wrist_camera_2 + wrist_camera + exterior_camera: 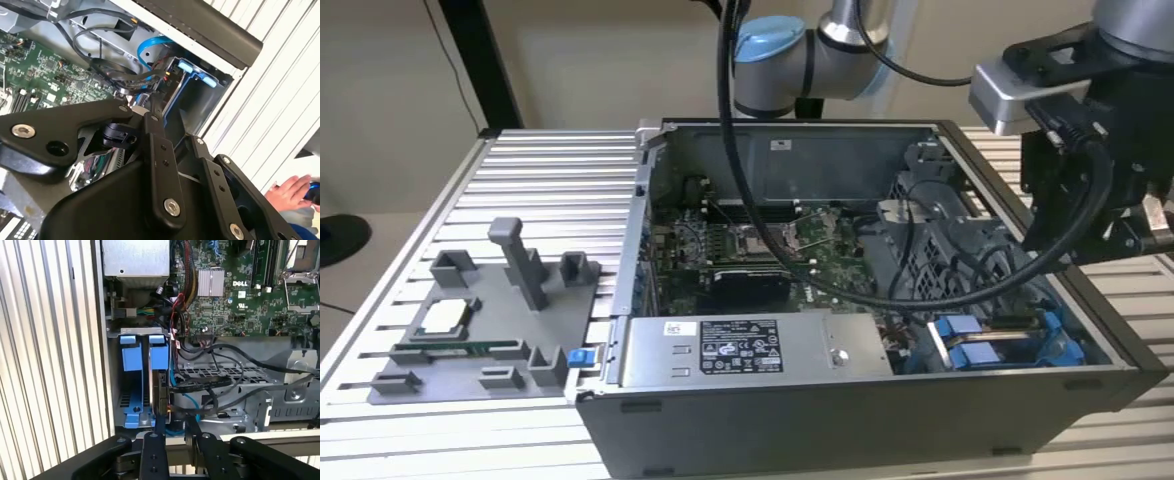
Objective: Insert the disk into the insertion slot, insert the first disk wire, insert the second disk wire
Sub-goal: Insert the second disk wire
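the disk [161, 392] sits edge-on in the insertion slot [134, 405], between blue rails. the hand [176, 440] hangs just above it; whether it grips anything, i cannot tell. judged: keep cables clear, push straight along rails.

Black cables [220, 385] crowd insertion slot [134, 390]; slot's far bay open.
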### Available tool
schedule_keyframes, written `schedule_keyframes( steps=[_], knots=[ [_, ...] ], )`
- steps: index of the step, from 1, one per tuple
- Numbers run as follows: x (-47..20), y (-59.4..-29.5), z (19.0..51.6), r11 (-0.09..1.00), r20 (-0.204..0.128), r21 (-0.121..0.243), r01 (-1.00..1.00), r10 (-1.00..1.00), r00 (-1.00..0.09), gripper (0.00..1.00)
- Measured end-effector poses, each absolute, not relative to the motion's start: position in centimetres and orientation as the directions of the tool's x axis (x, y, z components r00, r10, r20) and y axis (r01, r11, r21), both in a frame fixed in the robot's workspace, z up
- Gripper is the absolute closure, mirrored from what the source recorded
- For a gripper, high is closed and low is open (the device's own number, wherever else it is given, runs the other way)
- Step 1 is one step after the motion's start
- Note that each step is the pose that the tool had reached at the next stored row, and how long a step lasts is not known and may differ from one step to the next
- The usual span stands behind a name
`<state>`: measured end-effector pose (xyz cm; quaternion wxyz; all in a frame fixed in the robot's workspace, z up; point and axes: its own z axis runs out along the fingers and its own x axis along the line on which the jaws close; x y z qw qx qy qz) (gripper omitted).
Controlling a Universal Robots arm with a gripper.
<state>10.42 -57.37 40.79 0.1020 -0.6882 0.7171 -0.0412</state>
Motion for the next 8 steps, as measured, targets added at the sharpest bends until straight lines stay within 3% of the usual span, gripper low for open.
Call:
schedule_keyframes(
  steps=[8],
  knots=[
    [10.42, -57.37, 40.86, 0.049, -0.09, -0.2, -0.979, -0.995, -0.032, 0.0]
  ],
)
